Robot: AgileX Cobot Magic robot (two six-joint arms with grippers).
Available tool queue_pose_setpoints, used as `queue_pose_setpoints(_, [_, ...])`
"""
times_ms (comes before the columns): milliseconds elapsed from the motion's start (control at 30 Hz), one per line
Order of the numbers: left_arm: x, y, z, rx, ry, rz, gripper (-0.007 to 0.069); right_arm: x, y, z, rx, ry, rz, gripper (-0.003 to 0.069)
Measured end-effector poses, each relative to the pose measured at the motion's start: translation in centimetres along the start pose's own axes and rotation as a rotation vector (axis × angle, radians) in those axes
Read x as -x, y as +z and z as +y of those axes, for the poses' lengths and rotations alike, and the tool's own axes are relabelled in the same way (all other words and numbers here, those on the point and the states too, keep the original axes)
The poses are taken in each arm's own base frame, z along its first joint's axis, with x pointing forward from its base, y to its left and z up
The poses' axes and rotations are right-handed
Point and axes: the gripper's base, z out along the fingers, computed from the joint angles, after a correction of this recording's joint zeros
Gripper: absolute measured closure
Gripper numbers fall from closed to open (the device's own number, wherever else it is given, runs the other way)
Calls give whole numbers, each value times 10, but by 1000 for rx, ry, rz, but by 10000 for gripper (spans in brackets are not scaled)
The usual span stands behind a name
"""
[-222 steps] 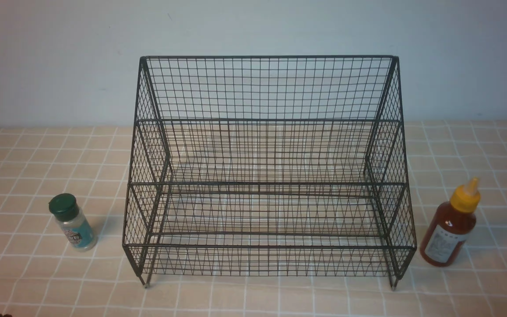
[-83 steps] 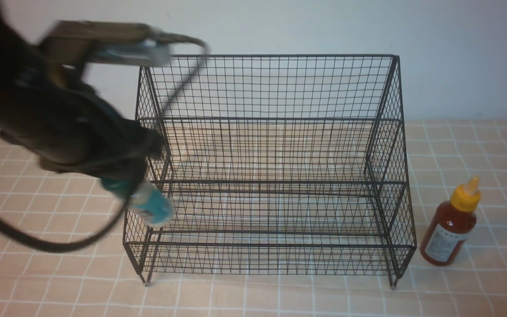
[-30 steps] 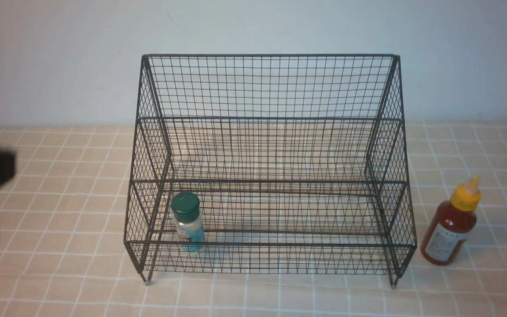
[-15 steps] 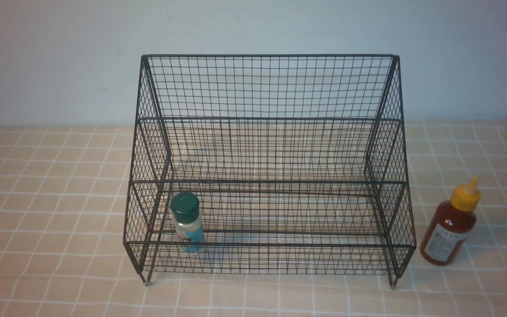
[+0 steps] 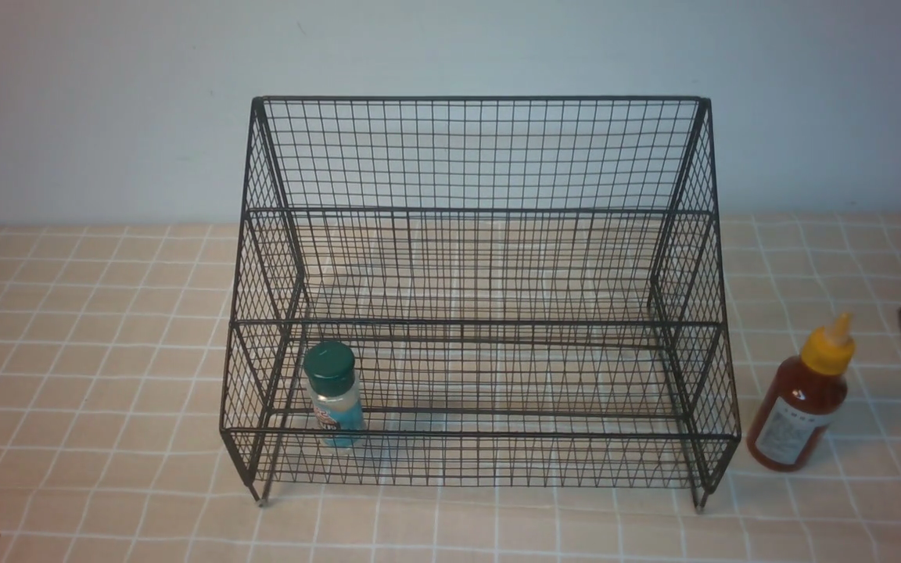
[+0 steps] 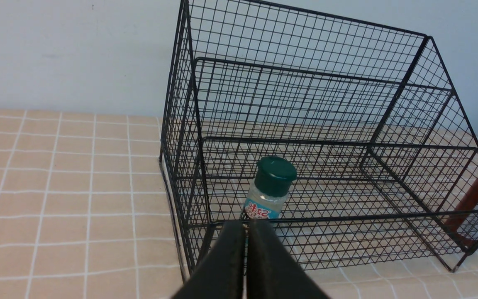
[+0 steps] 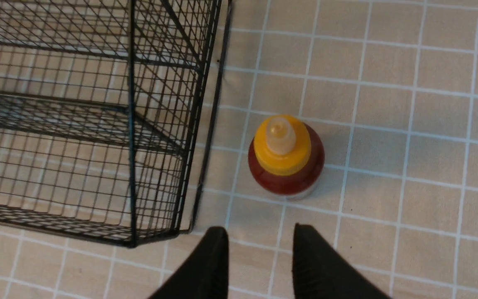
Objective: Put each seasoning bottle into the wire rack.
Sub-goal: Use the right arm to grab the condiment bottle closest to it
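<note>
Black wire-mesh tiered rack w/ tall back, sloping sides + short feet [image 5: 482,322] stands mid-table on beige cloth w/ white grid lines [image 5: 91,352], pale grey-blue wall [image 5: 482,47] behind. Small clear shaker w/ dark green cap + teal label [image 5: 335,395] sits in rack's lowest, front tier, near L side panel, approx. upright, cap above the front rail; its lower part shows thru the front mesh. Red-brown squeeze bottle w/ yellow nozzle cap + white label [image 5: 797,399] is outside rack, on cloth, just beside the R side panel, upright, apart from the mesh. L gripper [image 6: 243,265]: fingers together, blurred, nothing held; a dark bit of L arm shows at near L corner, front view. R gripper [image 7: 260,249]: fingers spread w/ a clear gap, nothing between them; exact width can't tell. Squeeze bottle lies ahead of R fingertips [image 7: 219,238] in R wrist view, no contact. In front view, dark blurred R gripper part is at R edge, near the bottle's cap, apart from it.
</note>
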Motion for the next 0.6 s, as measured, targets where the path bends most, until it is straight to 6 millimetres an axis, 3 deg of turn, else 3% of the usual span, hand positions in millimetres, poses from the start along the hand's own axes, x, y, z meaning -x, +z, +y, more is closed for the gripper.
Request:
queue_pose_setpoints(267, [-4, 0, 4, 39, 22, 46, 631, 13, 48, -9, -12, 3, 58, 165])
queue_pose_setpoints(433, [-5, 0, 4, 42, 22, 51, 631, 21, 78, -15, -22, 8, 56, 119])
queue_pose_setpoints(600, [-5, 0, 4, 43, 24, 50, 631, 18, 116, -21, -25, 17, 144, 165])
